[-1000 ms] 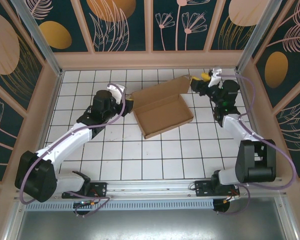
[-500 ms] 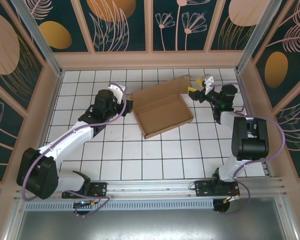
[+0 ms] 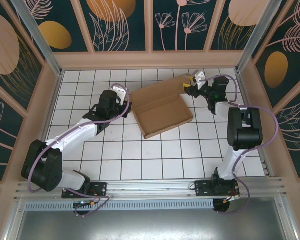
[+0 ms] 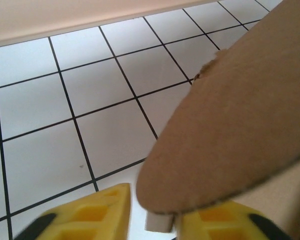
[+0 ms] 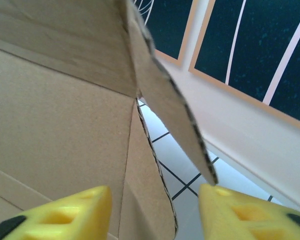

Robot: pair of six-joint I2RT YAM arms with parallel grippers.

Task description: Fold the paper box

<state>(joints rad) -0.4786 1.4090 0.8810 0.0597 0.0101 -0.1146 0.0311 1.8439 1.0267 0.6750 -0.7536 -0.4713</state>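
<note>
Paper box (image 3: 162, 111) on the worktop (image 3: 140, 150), lid panel behind its tray, left claw (image 3: 126, 96) at the box's left rear corner, a rounded flap over its fingertips (image 4: 90, 215), right claw (image 3: 191, 85) at the box's right rear corner, a flap edge between its fingers (image 5: 65, 215)

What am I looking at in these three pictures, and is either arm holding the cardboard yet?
The machine is a left arm and a right arm, bolted at the near edge of a white tiled table, each ending in a two-finger gripper with yellow tips. The wide picture looks down from above and behind; the other two come from cameras on the wrists. On the table lies a plain brown corrugated cardboard box, a shallow tray with its lid flap open. The left gripper is at its left corner; a rounded flap sits at its fingers, but I cannot confirm a grip. The right gripper straddles a flap edge, jaws open.
</note>
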